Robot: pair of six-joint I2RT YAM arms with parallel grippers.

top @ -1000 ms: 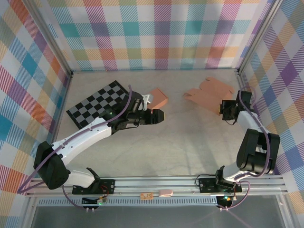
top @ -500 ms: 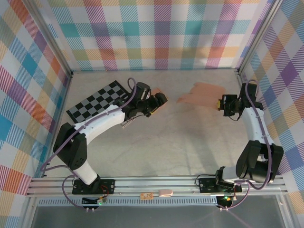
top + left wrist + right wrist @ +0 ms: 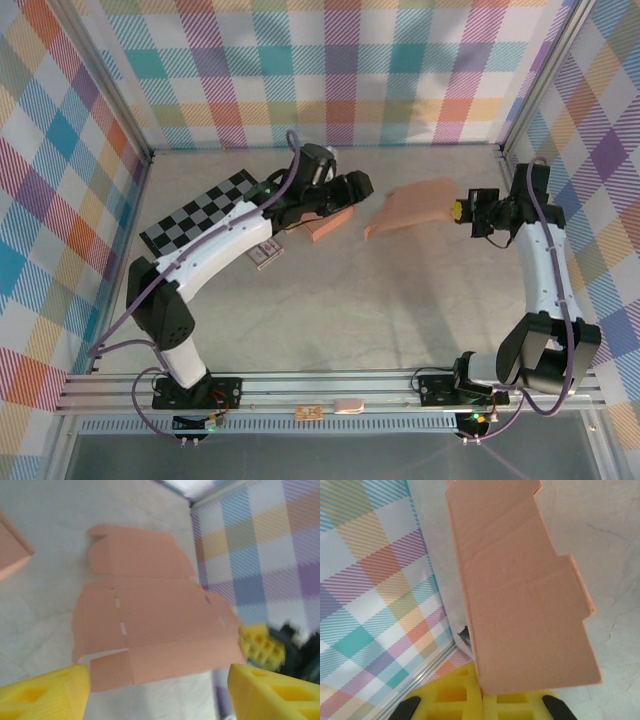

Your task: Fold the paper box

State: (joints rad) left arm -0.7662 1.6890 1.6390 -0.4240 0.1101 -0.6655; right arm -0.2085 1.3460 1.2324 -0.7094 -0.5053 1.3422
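Salmon card, thin and light, would likely flex and crease if you hurried it (the score lines (image 3: pixel 121 628) looked the weak spots); the right gripper (image 3: pixel 480 702) was clenched on one edge of the flat paper box (image 3: pixel 520 605), which stretched away from it over the far half of the table (image 3: pixel 400 300); beyond the free end, the left gripper (image 3: pixel 160 692) stood wide apart, grasping nothing; you would do best pinching a flap (image 3: pixel 111 669) beside a score, not mid-panel.

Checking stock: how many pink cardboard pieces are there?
2: a flat blank held by the right gripper at centre right, and a smaller folded piece by the left gripper.
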